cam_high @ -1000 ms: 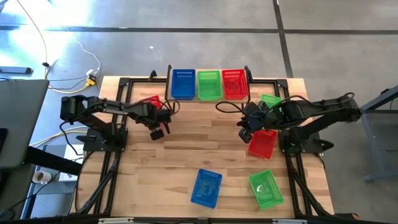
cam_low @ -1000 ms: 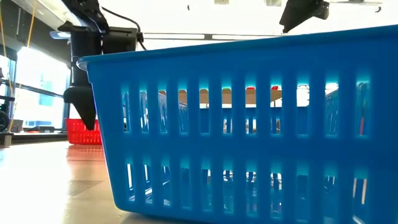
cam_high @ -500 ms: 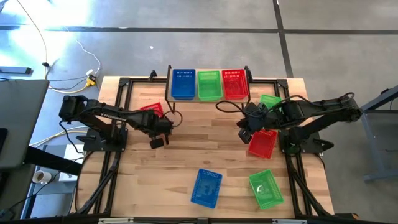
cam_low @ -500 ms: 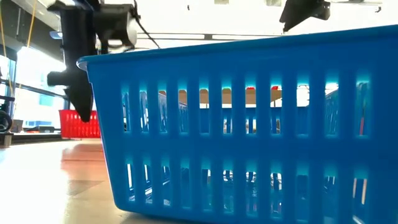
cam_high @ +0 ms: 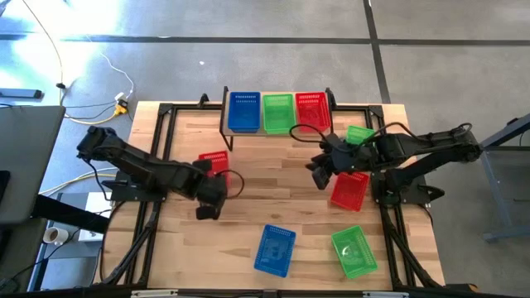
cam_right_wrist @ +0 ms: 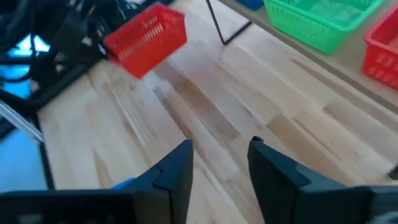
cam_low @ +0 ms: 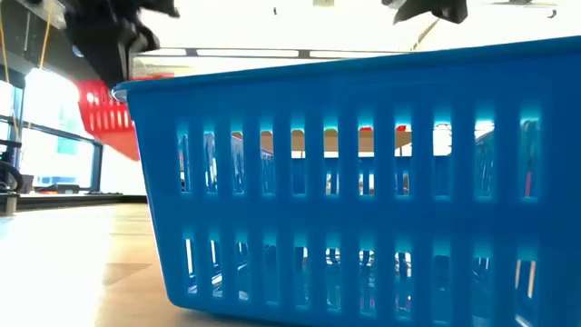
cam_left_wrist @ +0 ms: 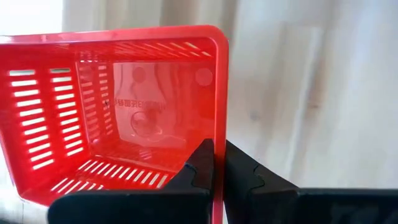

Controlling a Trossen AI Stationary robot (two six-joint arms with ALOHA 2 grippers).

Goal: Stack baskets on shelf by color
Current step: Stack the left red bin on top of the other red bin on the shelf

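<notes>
My left gripper (cam_high: 212, 175) is shut on a red basket (cam_high: 214, 161), which hangs clear above the table's left half and also shows in the low view (cam_low: 107, 113) and the right wrist view (cam_right_wrist: 146, 37). On the shelf (cam_high: 277, 131) at the far edge stand a blue basket (cam_high: 244, 112), a green basket (cam_high: 279, 113) and a red basket (cam_high: 311, 111) side by side. My right gripper (cam_high: 320, 171) hovers open right of centre with nothing between its fingers (cam_right_wrist: 217, 168). Just right of it, another red basket (cam_high: 349, 190) lies on the table. My left gripper pinches the rim of one side wall (cam_left_wrist: 219, 134) of the red basket, one finger inside the basket and one outside. The fingers come steeply from above on the basket's near side. The basket is lifted clear of the table and hangs tilted.
A blue basket (cam_high: 275, 248) and a green basket (cam_high: 354, 252) lie near the table's front edge; the blue one fills the low view (cam_low: 363, 182). Another green basket (cam_high: 360, 132) sits under the right arm. Bare wood lies between the two grippers.
My left gripper has swung toward the table's near edge and risen, taking the red basket with it. The basket stood on the table at the left and first slid along it. It now hangs lifted clear and tilted.
</notes>
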